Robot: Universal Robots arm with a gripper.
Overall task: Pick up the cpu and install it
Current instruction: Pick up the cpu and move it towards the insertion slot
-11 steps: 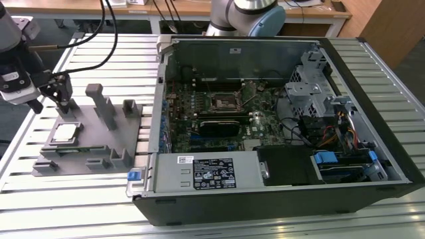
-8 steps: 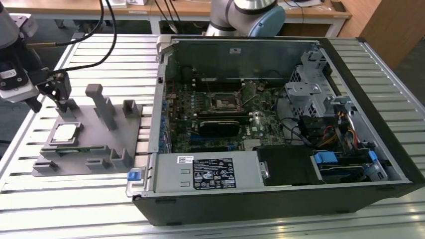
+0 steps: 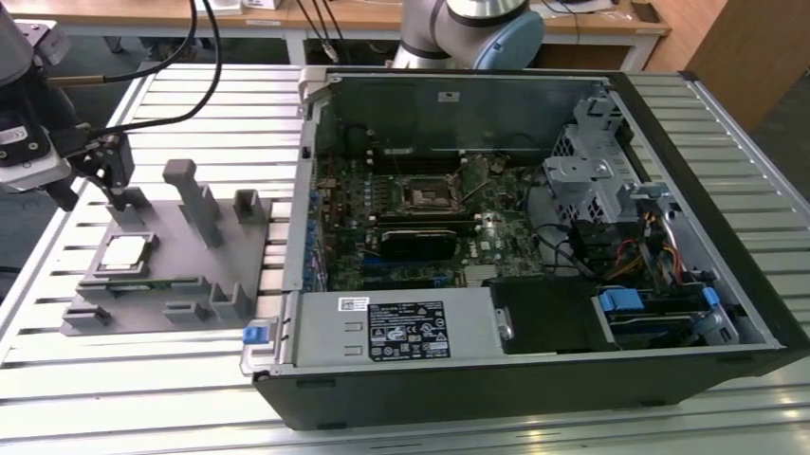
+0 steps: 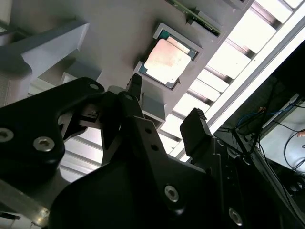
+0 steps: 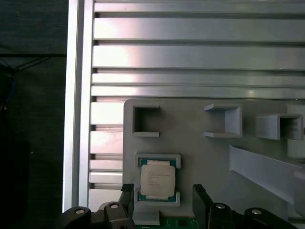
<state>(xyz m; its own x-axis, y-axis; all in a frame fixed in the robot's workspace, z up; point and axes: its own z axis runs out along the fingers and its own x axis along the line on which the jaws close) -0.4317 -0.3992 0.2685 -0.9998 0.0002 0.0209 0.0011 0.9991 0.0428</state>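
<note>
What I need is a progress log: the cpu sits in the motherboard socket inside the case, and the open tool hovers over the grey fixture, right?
No. The cpu lies in a pocket of the grey fixture, not in the motherboard socket, as the first wrist view shows. The open tool does hover over the fixture.

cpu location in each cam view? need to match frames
Exterior view: cpu seated in the grey fixture, at the exterior view's left, outside the computer case.
First wrist view: cpu in its fixture pocket, close by the open gripper.
Second wrist view: cpu in the same pocket, beyond the fingertips.
Shared landmark: the grey fixture's square pocket around the cpu.
</note>
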